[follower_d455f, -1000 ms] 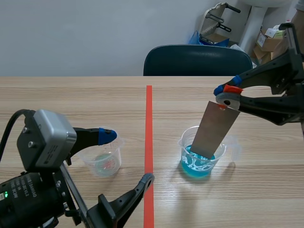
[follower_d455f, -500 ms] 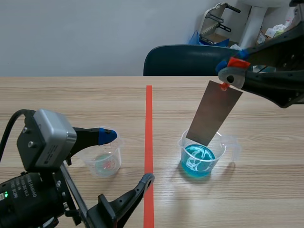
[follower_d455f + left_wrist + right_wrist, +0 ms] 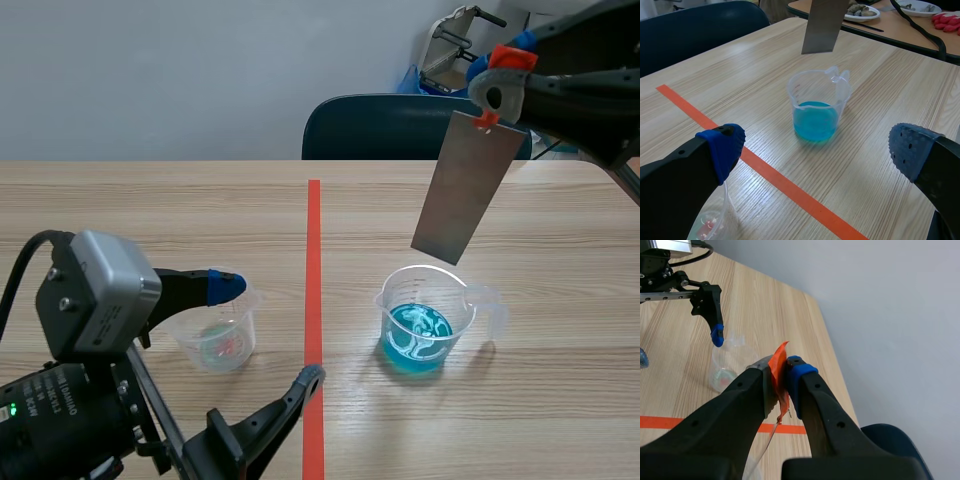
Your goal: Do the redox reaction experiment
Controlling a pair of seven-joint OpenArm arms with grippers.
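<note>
A grey metal plate (image 3: pixel 468 188) hangs tilted above a clear beaker (image 3: pixel 425 320) holding blue liquid; the plate's lower edge is clear of the rim. My right gripper (image 3: pixel 495 75) is shut on the plate's orange-taped top end (image 3: pixel 778 375). From the left wrist, the beaker (image 3: pixel 816 112) stands ahead of my left gripper (image 3: pixel 817 150), with the plate (image 3: pixel 822 25) above it. My left gripper (image 3: pixel 268 332) is open low at the left, and one finger is beside a small clear cup (image 3: pixel 218 335) with reddish bits inside.
A red tape line (image 3: pixel 314 300) runs down the table's middle. A dark blue chair (image 3: pixel 415 125) stands behind the far edge, with boxes and clutter (image 3: pixel 560 85) at the back right. Another table with dishes (image 3: pixel 910 20) lies beyond.
My right gripper has lifted the metal plate up and out of the blue liquid, away from the beaker. The left arm has not moved.
</note>
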